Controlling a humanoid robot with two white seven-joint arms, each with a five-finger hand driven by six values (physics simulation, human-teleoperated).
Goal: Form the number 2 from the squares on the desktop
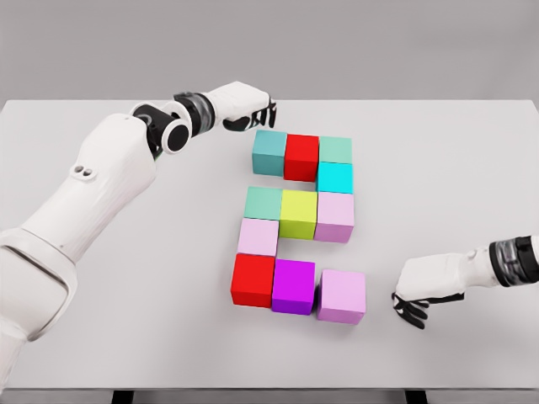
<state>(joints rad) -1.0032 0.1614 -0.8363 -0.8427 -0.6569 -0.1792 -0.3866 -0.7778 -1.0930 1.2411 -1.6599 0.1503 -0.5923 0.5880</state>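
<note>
Left hand [249, 108] curled, empty, beside teal cube [269, 153]; right hand [428, 289] curled, empty, on white desktop [101, 337]; grey wall [337, 42] behind.

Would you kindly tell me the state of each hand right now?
Left hand: fingers curled, holding nothing, beside the teal block.
Right hand: fingers curled, holding nothing, on the table.

Bare table [455, 168] flanks the block cluster [299, 215], whose gaps are too narrow to enter.

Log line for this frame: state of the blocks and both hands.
blocks: eleven forming a 2, last lilac block slightly askew | left hand: above top row, holding nothing | right hand: resting on table, right of lilac block
</note>
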